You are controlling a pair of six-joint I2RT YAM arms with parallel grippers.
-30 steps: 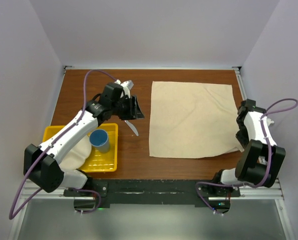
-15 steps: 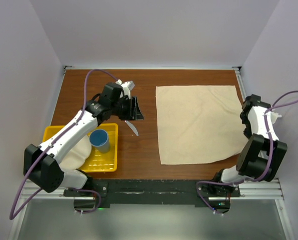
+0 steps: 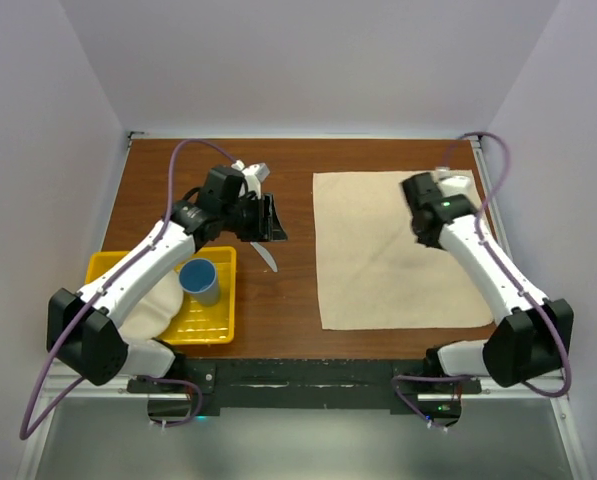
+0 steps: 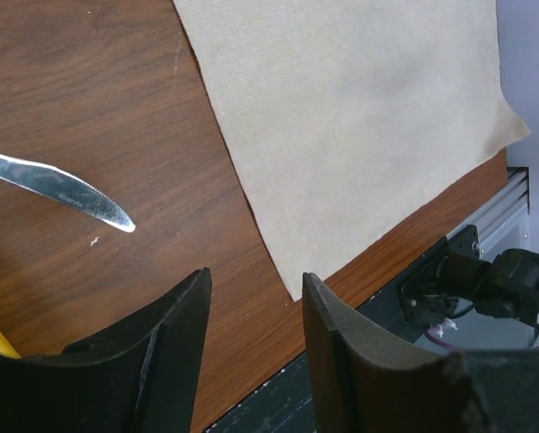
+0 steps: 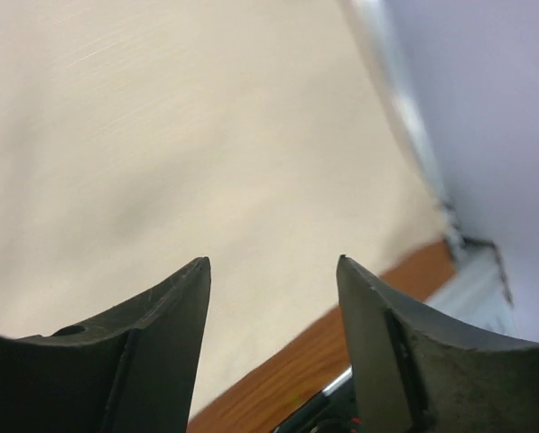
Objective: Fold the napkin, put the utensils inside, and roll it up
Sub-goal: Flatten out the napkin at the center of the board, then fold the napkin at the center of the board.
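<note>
The beige napkin (image 3: 398, 260) lies spread flat on the right half of the brown table, also in the left wrist view (image 4: 359, 117) and the right wrist view (image 5: 161, 135). The silver knife (image 3: 263, 255) lies on bare wood left of the napkin, and its blade (image 4: 57, 185) shows in the left wrist view. My left gripper (image 3: 268, 218) (image 4: 255, 273) hovers open just beyond the knife, holding nothing. My right gripper (image 3: 418, 195) (image 5: 274, 262) hangs open above the napkin's far right part, with nothing between its fingers.
A yellow tray (image 3: 213, 320) at the near left holds a blue cup (image 3: 200, 280) and a white plate (image 3: 158, 305). White walls close in the table on three sides. The right table edge and rail (image 5: 472, 271) run close to the napkin.
My right gripper has opened and let go of the napkin's right edge, then swung up over its far right part. The napkin has shifted right and lies flat. The left arm has stayed still.
</note>
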